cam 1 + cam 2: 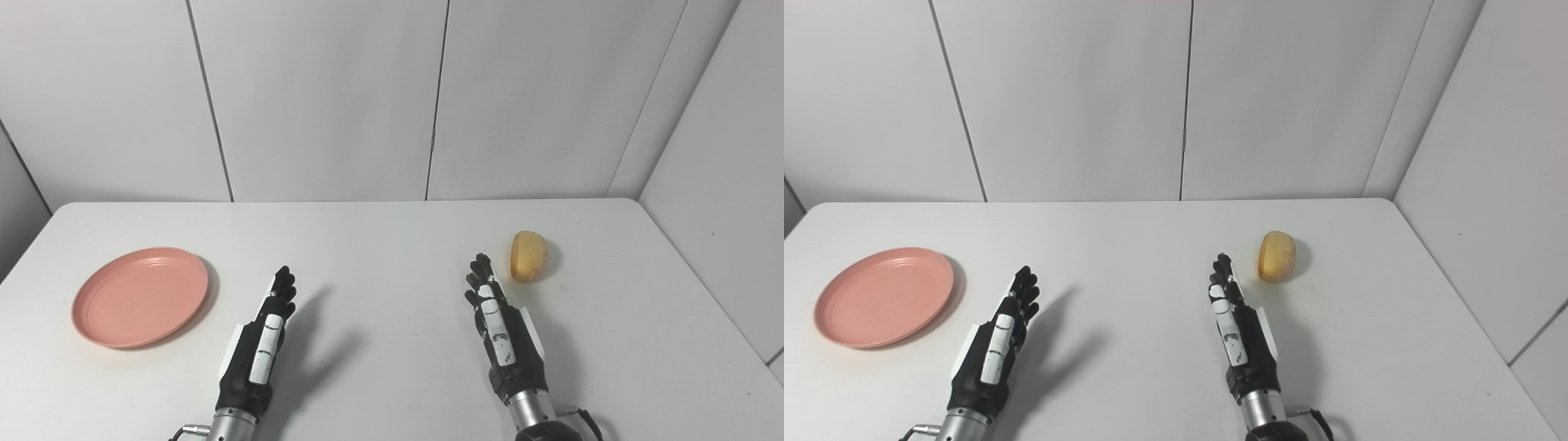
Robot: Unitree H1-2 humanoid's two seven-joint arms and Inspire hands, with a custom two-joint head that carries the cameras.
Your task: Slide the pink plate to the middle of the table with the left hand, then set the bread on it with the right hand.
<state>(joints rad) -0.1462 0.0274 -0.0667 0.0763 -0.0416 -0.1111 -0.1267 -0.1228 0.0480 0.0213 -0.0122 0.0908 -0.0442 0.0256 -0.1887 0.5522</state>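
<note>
A white tabletop [392, 245] fills the lower half of both views, matte and smooth, with rounded far corners at the left and the right. Its far edge runs straight across beneath a back wall of white panels [318, 98], which are split by thin dark vertical seams. Past the far right corner a second white wall [1488, 184] angles toward the near side, running alongside the right edge of the tabletop, with a faint seam low down near its bottom. At the far left corner a narrow strip of greyer wall [15, 202] shows beside the tabletop's left edge. Soft dark shadows lie across the near middle of the tabletop.
</note>
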